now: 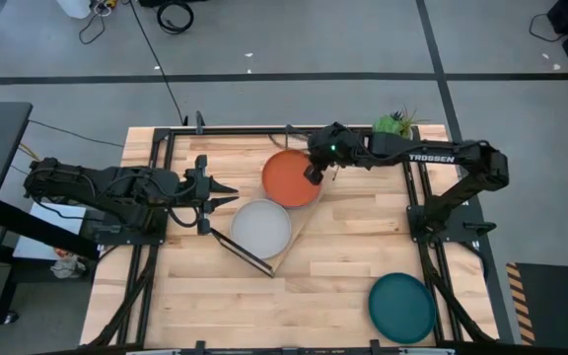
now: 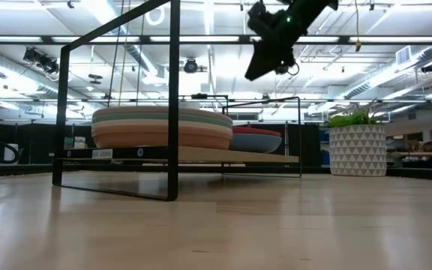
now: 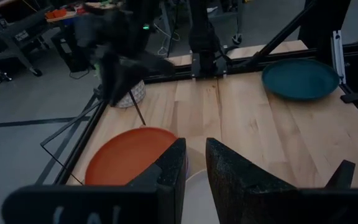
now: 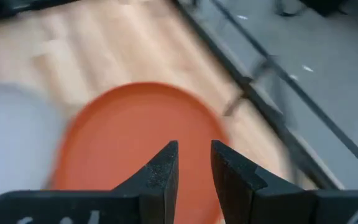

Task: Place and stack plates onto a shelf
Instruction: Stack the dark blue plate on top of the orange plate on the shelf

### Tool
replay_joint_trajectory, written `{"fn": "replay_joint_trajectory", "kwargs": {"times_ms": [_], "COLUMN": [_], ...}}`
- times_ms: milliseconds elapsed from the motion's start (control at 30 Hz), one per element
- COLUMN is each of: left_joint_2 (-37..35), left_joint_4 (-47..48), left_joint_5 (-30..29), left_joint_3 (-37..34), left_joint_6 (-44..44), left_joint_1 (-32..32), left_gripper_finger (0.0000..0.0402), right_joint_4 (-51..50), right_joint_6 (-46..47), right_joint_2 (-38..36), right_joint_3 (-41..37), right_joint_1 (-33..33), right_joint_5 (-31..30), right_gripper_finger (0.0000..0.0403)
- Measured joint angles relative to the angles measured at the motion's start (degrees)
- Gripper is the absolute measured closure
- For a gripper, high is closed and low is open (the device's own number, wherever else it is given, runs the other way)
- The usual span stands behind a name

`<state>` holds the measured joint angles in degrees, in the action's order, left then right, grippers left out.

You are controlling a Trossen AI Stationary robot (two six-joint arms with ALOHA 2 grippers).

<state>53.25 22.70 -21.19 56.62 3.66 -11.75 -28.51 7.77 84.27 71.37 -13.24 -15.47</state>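
The shelf (image 1: 282, 247) lies slantwise at mid-table, a light board with black wire ends. An orange plate (image 1: 289, 179) tops the stack at its far end, and a pale grey plate (image 1: 260, 227) tops the stack at its near end. In the low view the near stack (image 2: 162, 127) shows several layers, and the far stack (image 2: 256, 139) is lower. A dark teal plate (image 1: 401, 307) lies flat on the table near the right front corner. My right gripper (image 4: 194, 163) hovers above the orange plate (image 4: 135, 137), open by a narrow gap and holding nothing. My left gripper (image 3: 196, 167), also narrowly open, waits left of the shelf.
A potted plant (image 1: 394, 124) in a white patterned pot (image 2: 357, 148) stands at the table's far right corner. Black frame rails (image 1: 156, 187) run along the table's left and right sides. Bare wood shows between the shelf and the teal plate (image 3: 300, 78).
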Motion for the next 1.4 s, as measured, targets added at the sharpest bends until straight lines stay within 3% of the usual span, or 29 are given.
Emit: {"fn": "replay_joint_trajectory", "kwargs": {"times_ms": [167, 400, 600, 833, 1133, 1267, 1400], "left_joint_2": [0.00, 0.78, 2.64, 4.68, 5.25, 5.27, 5.27], "left_joint_4": [-0.02, -2.04, -4.16, -3.10, -2.09, -1.84, -1.84], "left_joint_5": [0.00, 0.00, -0.05, -0.16, -0.17, -0.17, -0.17], "left_joint_3": [0.00, 0.00, -0.02, 0.04, -0.02, -0.02, -0.02], "left_joint_6": [-0.01, 0.02, 1.98, 2.95, 3.04, 3.04, 2.99], "left_joint_1": [0.00, 0.00, 0.37, 0.44, 0.44, 0.44, 0.44], "left_gripper_finger": [0.0333, 0.0333, 0.0333, 0.0333, 0.0333, 0.0333, 0.0333], "right_joint_4": [1.31, 16.32, 27.04, 15.84, -10.35, -18.12, -19.36], "right_joint_6": [-1.16, -1.33, -0.62, -2.76, -7.34, -4.84, 0.78], "right_joint_2": [0.00, 0.13, 5.73, 6.97, 3.80, 3.80, 3.80], "right_joint_3": [-2.03, -11.65, -15.90, -12.06, -11.30, -11.30, -11.30], "right_joint_1": [5.72, 7.99, 8.44, 13.15, 25.90, 34.04, 40.74], "right_joint_5": [0.16, 0.44, 3.66, 6.09, 25.13, 26.08, 25.84], "right_gripper_finger": [0.0303, 0.0304, 0.0304, 0.0304, 0.0304, 0.0304, 0.0304]}}
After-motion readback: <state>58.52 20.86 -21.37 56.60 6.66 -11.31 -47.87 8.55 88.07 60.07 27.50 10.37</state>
